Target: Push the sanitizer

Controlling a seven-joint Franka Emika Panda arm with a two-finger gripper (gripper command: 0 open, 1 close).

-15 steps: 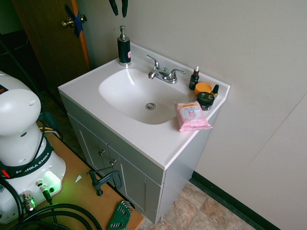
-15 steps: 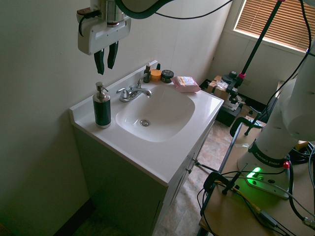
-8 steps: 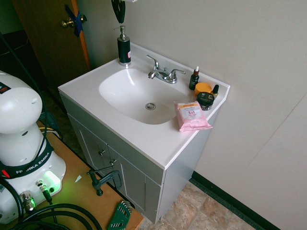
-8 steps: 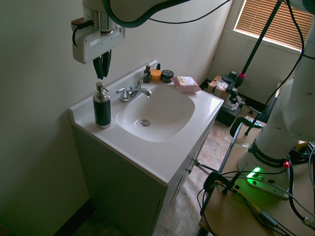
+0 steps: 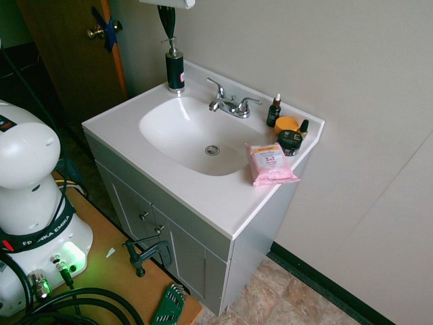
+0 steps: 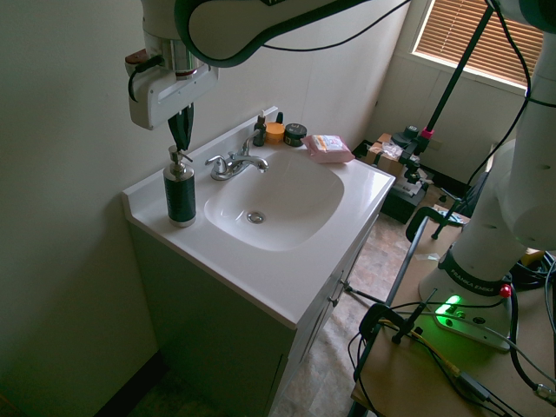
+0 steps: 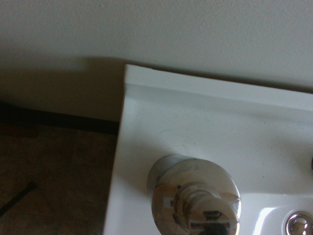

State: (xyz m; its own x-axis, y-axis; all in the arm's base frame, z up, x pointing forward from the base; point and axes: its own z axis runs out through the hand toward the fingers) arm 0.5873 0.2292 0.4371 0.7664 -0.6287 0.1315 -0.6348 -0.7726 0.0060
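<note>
1. The sanitizer (image 5: pixel 174 69) is standing upright on the back corner of the white vanity top (image 5: pixel 203 196), close to the wall and at the basin's (image 5: pixel 193 135) far rim, on the side nearest the wooden door (image 5: pixel 71 51)
2. The gripper (image 5: pixel 167 28) is hanging straight above the bottle, pointing down, its fingers pressed together into one dark point with nothing between them
3. In the second exterior view the gripper (image 6: pixel 180 139) is sitting just over the pump head of the sanitizer (image 6: pixel 180 188); whether the tips are touching the pump or stopping a hair short cannot be told
4. The wrist view is looking down on the sanitizer (image 7: pixel 195 203), its shiny silver pump top filling the lower middle, with the vanity top's (image 7: pixel 161 127) raised back edge and corner beyond it
5. The chrome faucet (image 5: pixel 230 103) is standing behind the basin, well apart from the bottle
6. At the far corner, a small dropper bottle (image 5: pixel 274 112), an orange jar (image 5: pixel 286 124) and a dark jar (image 5: pixel 290 141) are clustering together
7. A pink wipes packet (image 5: pixel 270 163) is lying flat at the counter's edge just beside those jars
</note>
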